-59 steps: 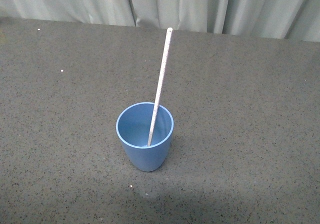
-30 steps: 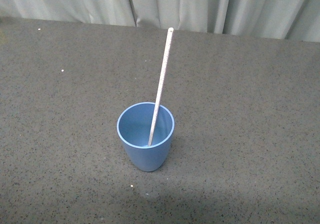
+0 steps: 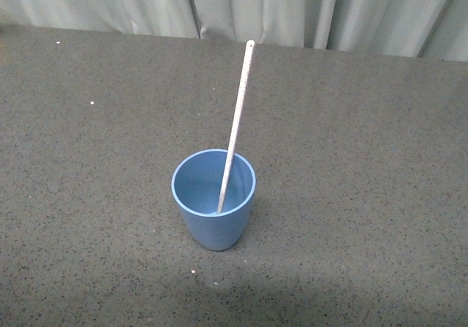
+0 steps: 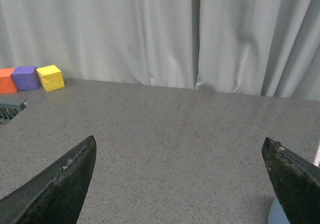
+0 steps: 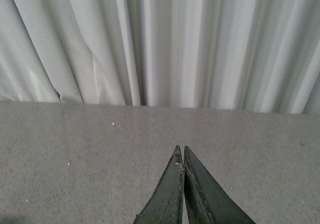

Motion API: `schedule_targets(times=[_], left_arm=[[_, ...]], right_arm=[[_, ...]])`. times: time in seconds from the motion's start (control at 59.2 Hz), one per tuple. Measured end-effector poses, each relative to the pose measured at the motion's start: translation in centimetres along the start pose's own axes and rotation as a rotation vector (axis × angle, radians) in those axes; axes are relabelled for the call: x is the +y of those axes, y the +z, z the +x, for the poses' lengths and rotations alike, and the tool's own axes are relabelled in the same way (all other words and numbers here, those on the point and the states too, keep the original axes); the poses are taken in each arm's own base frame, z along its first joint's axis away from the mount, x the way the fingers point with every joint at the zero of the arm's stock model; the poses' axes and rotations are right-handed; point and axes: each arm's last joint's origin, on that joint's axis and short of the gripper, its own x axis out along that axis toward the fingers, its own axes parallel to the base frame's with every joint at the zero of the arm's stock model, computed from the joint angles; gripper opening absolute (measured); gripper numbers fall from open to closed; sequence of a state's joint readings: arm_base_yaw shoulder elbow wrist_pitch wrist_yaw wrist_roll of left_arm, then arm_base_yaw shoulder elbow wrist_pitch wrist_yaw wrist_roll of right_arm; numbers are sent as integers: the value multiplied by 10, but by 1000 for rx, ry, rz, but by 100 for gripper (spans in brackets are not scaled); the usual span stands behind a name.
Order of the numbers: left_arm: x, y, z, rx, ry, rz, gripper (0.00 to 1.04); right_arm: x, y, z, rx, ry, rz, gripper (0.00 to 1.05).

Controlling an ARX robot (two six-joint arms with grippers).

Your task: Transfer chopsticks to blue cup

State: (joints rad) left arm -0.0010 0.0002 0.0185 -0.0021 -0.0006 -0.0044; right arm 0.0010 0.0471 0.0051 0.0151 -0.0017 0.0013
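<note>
The blue cup (image 3: 213, 199) stands upright on the dark speckled table in the front view. The chopstick (image 3: 238, 118) stands in it, its lower end inside the cup and its upper end leaning toward the far side. Neither arm shows in the front view. In the left wrist view my left gripper (image 4: 180, 156) is open and empty, its dark fingers (image 4: 60, 184) wide apart over bare table; a sliver of the blue cup (image 4: 276, 215) shows beside one finger. In the right wrist view my right gripper (image 5: 181, 151) is shut and empty, pointing at the curtain.
A grey curtain (image 3: 292, 9) hangs behind the table's far edge. In the left wrist view an orange block (image 4: 7, 80), a purple block (image 4: 26, 77) and a yellow block (image 4: 51, 77) sit in a row by the curtain, with a grey-green object (image 4: 9, 109) near them.
The cup and chopstick appear shifted very slightly to the right in the front view. Nothing else has moved.
</note>
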Motion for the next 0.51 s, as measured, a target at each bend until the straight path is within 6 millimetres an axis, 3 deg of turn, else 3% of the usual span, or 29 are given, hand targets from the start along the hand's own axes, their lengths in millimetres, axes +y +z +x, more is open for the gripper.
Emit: schedule_targets(times=[0.219, 0.304, 0.506], left_arm=[[0, 0, 0, 0, 0, 0, 98], [0, 0, 0, 0, 0, 0, 98], [0, 0, 0, 0, 0, 0, 98]], right_arm=[[0, 2, -3, -29, 0, -1, 4], [0, 2, -3, -28, 0, -1, 19], [0, 2, -3, -29, 0, -1, 63]])
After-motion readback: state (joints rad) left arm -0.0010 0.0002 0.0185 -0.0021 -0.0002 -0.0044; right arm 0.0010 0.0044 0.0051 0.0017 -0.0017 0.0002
